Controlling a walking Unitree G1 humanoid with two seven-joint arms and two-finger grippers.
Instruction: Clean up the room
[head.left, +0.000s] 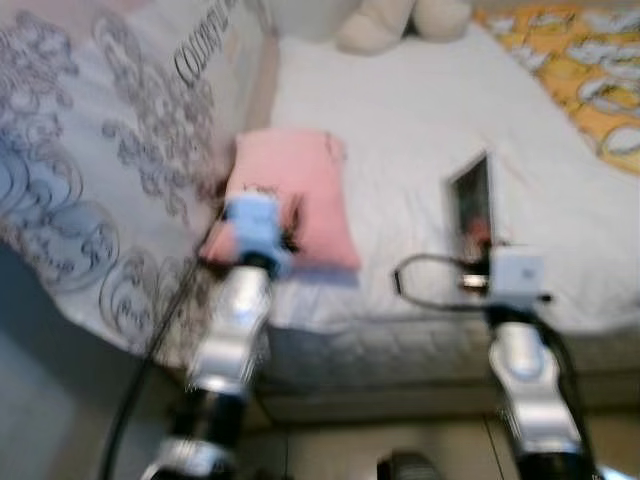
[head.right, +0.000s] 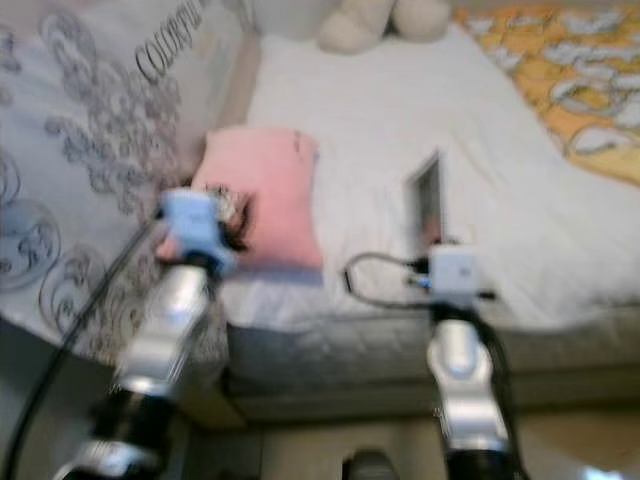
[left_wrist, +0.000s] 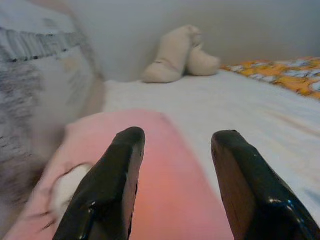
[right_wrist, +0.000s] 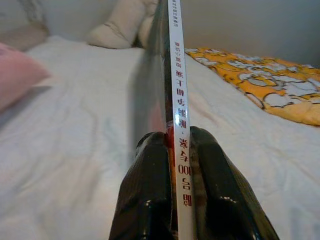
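Note:
A thin book with a white spine is held on edge above the white bed sheet. My right gripper is shut on the book's lower end, one finger on each cover. A pink pillow lies on the bed's left part. My left gripper hangs open just over the pillow, with nothing between its fingers. The blue left wrist sits over the pillow's near corner.
A grey patterned quilt is piled at the left, an orange patterned blanket at the far right. A cream stuffed toy lies at the head of the bed. The mattress edge runs beneath my arms.

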